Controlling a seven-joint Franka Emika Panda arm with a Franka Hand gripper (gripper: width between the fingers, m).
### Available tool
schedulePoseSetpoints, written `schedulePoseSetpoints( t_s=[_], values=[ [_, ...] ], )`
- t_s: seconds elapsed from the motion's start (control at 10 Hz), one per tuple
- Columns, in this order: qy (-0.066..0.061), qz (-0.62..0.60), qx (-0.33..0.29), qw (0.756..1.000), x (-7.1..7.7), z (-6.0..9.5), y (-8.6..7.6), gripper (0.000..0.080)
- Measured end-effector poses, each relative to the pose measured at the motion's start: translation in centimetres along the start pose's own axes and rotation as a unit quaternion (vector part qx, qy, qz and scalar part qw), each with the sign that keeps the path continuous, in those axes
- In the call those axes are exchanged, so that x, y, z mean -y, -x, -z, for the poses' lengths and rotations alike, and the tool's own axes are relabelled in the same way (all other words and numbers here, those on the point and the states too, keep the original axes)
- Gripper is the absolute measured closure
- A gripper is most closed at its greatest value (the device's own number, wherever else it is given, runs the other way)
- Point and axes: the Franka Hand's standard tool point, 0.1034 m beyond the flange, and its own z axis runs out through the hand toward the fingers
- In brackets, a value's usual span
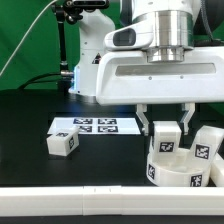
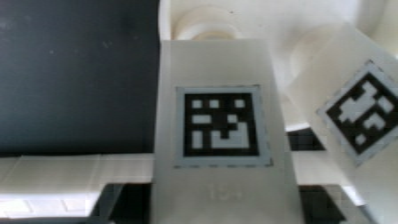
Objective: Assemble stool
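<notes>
So right now the gripper (image 1: 166,128) has its two fingers pressed on either side of one of the stool's blocky little legs (image 1: 166,137), so it's clamped on that one. The held leg hangs upright right at the top of the round seat (image 1: 170,173). From where I'm standing I can't tell if it's actually touching the seat or just above it. In the wrist view the same leg (image 2: 222,110) fills the middle, tag facing the camera.

A second leg (image 1: 206,147) is just beside it toward the exterior view's right, tilted and up against the seat. It also shows in the wrist view (image 2: 365,108) with its tag turned like a diamond.

A third leg (image 1: 63,142) lies well apart on the black table (image 1: 25,125), toward the exterior view's left, near the marker board (image 1: 85,126). A long white bar (image 1: 90,205) runs along the front edge.
</notes>
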Motion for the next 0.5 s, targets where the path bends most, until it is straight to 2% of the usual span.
schedulePoseSetpoints(
  t_s=[0.2,0.4,0.5],
  values=[
    [0.002,0.003,-0.024,1.000,0.09,0.03,0.32,0.0461],
    [0.002,0.003,-0.023,1.000,0.06,0.05,0.22,0.0460],
    [0.002,0.003,-0.023,1.000,0.07,0.05,0.22,0.0343]
  ],
)
